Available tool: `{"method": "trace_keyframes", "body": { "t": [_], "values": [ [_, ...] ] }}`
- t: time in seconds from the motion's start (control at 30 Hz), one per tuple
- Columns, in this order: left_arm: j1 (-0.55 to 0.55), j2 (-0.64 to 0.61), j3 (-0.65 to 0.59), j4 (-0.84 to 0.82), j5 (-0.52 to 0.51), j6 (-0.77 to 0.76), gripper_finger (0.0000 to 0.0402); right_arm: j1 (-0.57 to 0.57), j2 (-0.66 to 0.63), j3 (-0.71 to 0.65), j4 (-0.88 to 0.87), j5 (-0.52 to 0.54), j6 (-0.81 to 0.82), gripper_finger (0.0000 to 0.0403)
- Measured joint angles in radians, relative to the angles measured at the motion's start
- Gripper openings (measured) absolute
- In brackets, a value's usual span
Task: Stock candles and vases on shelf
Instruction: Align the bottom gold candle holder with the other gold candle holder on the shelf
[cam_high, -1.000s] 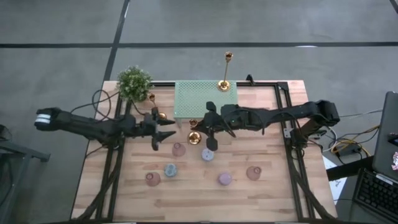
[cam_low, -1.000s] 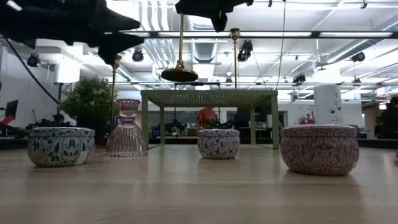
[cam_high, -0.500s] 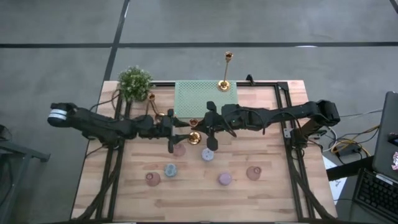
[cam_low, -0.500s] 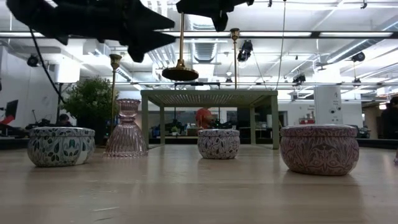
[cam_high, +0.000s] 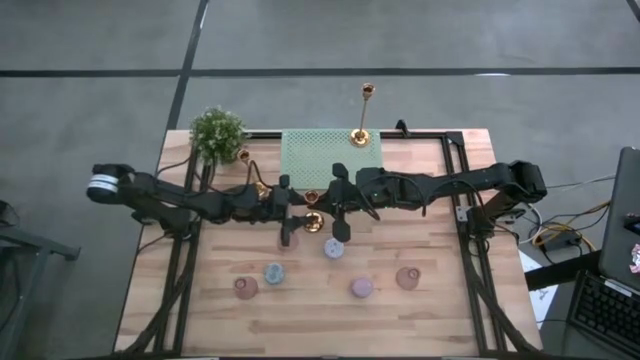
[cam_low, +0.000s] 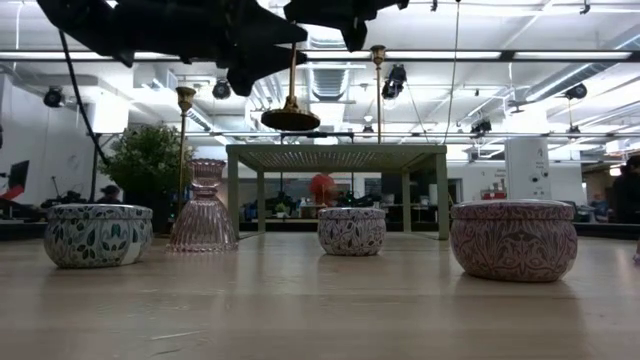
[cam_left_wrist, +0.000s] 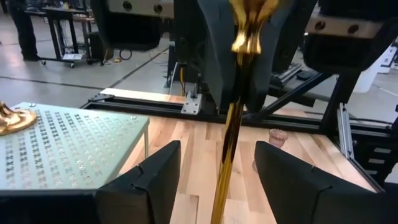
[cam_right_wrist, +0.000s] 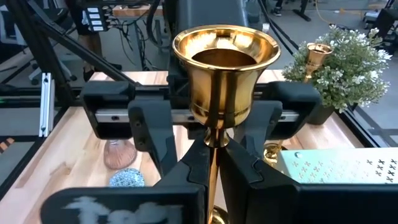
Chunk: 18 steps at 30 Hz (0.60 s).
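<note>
My right gripper (cam_high: 326, 208) is shut on a gold candlestick (cam_low: 291, 110), held in the air in front of the mint-green mesh shelf (cam_high: 330, 158). My left gripper (cam_high: 295, 212) is open, its fingers on either side of the candlestick's stem (cam_left_wrist: 231, 130); I see no touch. Three candles stand on the table on their flat bottoms: blue-grey (cam_high: 273, 272), lavender (cam_high: 333, 248) and mauve-pink (cam_high: 361, 288). Pink vases stand at the near left (cam_high: 245, 288) and near right (cam_high: 407, 277). A ribbed pink one (cam_low: 205, 205) stands partly under my left gripper. My right gripper pinches the candlestick's thin stem just below its cup (cam_right_wrist: 215, 144) between its two fingers. The fingers come level from the table's right and lie across the stem. The candlestick hangs upright, its round base (cam_low: 290, 120) clear of the table and higher than the shelf top.
A tall gold candlestick (cam_high: 362, 120) stands on the shelf's far right corner. Another gold candlestick (cam_high: 255, 183) stands beside a leafy potted plant (cam_high: 216, 133) at the far left. The near part of the table holds only the candles and vases.
My left gripper has moved toward the table's right edge, up to the held candlestick, and its open fingers now stand on both sides of the stem. My right gripper and the candlestick have kept still.
</note>
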Motion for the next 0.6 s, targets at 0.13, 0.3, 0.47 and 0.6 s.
{"method": "trace_keyframes", "body": {
  "t": [0.13,0.3,0.47,0.6],
  "values": [
    [0.000,-0.012,-0.006,0.002,0.000,-0.001,0.0188,0.000,-0.001,0.000,0.001,0.000,0.001,0.0013],
    [0.000,-0.015,-0.017,-0.004,0.000,-0.023,0.0158,0.000,-0.002,-0.001,0.001,0.002,0.001,0.0013],
    [0.000,-0.015,-0.017,-0.003,0.000,-0.027,0.0121,0.000,-0.002,-0.002,0.001,0.002,0.001,0.0013],
    [0.000,-0.015,-0.017,-0.002,0.000,-0.029,0.0088,0.000,-0.002,-0.002,0.001,0.002,0.001,0.0013]
  ]
}}
